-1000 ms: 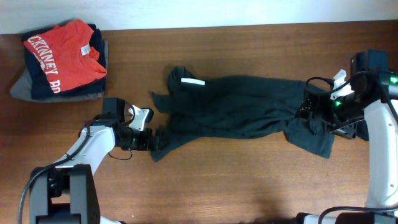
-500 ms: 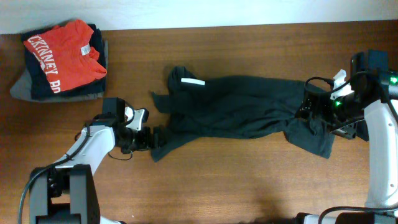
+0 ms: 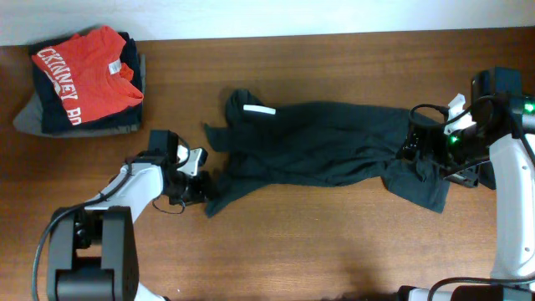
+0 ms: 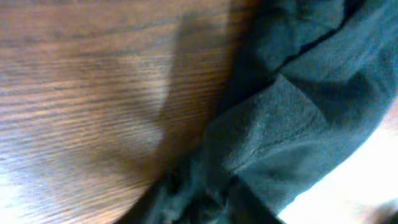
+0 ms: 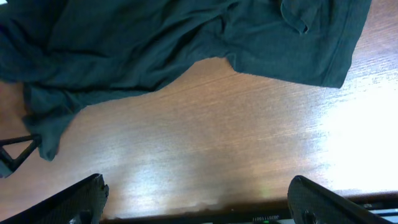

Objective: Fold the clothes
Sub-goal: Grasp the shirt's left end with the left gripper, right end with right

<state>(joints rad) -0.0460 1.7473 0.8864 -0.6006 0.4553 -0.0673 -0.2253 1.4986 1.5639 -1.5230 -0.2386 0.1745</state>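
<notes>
A dark grey-green T-shirt (image 3: 326, 146) with a small white tag (image 3: 258, 110) lies crumpled and stretched left to right across the middle of the table. My left gripper (image 3: 203, 186) is at its lower left corner. In the left wrist view the T-shirt's cloth (image 4: 298, 118) is bunched between the jaws of that gripper (image 4: 199, 210), which is shut on it. My right gripper (image 3: 415, 144) hovers over the shirt's right end. Its fingers (image 5: 74, 199) stand wide apart over bare wood, with the shirt (image 5: 155, 43) beyond them and nothing between them.
A pile of folded garments (image 3: 33, 117) sits at the back left corner, topped by a red shirt (image 3: 79, 71) with white lettering. Bare wooden table (image 3: 318, 242) lies in front of the spread shirt.
My left gripper has come down a little onto the shirt's corner and closed on the cloth. The right arm and the shirt have stayed where they were.
</notes>
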